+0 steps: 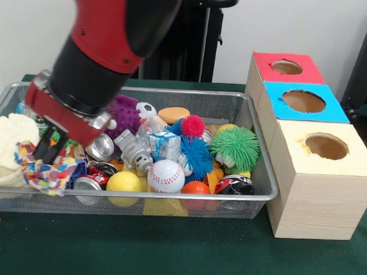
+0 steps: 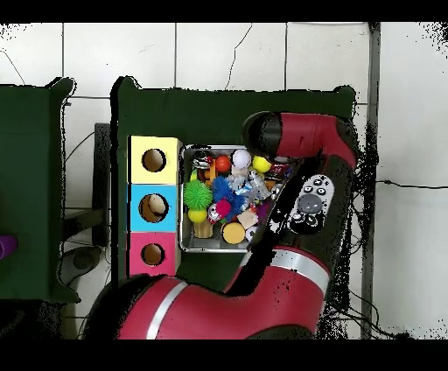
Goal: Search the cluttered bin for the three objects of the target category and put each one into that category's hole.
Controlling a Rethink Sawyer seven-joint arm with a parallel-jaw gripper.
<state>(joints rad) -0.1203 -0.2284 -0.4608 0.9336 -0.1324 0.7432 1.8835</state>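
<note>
Gripper [image 1: 49, 148] is reaching into the wire bin [image 1: 256, 154] at its end farthest from the hole boxes [image 1: 319, 174], touching the patterned cloth [image 1: 45, 174]. It is closed on the cloth. Target category unclear; search step underway. Next: moving the cloth aside within the bin.

the table has a dark green cloth [image 1: 166, 246] over it. behind it stands a white wall [image 1: 310, 27]. in the overhead view the floor has pale tiles [image 2: 210, 54], and a thin black cable [image 2: 411, 185] lies on them.
</note>
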